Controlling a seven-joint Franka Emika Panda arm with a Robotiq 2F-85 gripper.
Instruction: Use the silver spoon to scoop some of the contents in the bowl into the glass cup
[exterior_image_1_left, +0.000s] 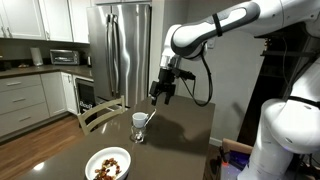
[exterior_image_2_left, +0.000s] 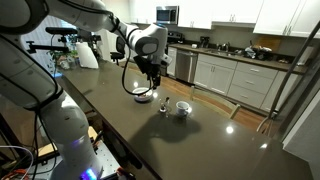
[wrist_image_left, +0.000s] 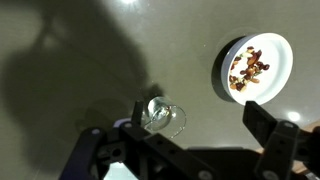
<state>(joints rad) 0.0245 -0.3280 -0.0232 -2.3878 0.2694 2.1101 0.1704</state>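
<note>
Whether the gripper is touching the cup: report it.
Apart. In an exterior view the gripper hangs above the cup, with dark background showing between them.

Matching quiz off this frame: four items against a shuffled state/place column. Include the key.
1 bowl
2 glass cup
3 gripper
4 fridge

a open, holding nothing
b steel, behind the table
c holds the brown contents
d clear, nearest the gripper

Pairs: 1-c, 2-d, 3-a, 4-b
</note>
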